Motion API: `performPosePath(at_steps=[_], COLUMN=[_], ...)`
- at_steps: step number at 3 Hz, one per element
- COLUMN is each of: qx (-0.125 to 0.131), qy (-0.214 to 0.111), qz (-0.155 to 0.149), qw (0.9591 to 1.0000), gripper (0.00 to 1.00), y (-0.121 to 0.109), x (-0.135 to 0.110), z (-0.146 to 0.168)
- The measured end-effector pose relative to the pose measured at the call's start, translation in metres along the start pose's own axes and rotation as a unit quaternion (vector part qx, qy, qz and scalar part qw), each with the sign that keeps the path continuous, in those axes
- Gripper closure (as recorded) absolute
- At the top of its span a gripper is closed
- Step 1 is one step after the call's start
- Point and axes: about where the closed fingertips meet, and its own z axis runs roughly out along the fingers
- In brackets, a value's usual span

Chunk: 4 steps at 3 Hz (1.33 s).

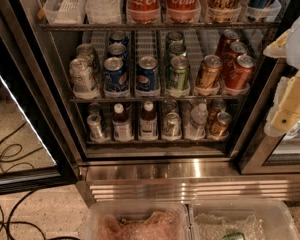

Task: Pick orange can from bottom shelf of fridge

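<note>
Orange can sits at the right end of the bottom shelf, front of its lane, a bottle just left of it. We judge it light, stiff yet dentable, slick-sided, so we'd clasp it mid-body. Hand hangs outside the fridge, upper right; it stands fully open.

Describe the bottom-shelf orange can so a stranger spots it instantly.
The fridge stands open, the end effector hanging at its right. On the bottom shelf, take the rightmost lane: the orange can is at its front, coppery with a silver lid, unlike the clear water bottle to its left.
</note>
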Motion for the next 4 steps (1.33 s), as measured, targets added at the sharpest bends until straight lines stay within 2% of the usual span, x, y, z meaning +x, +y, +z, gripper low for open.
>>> performPosePath(at_steps=[1,2,3,4], qx=[0.000,0.017,0.048,0.094], qy=[0.000,-0.011,-0.043,-0.073], qz=[0.000,0.005,0.023,0.040], qw=[1.0000,0.9998,0.9977,0.9920], gripper=[0.00,0.00,0.00,0.00], y=[0.000,0.000,0.020,0.025], x=[0.000,-0.001,-0.003,-0.005], z=[0.000,-0.002,0.000,0.009])
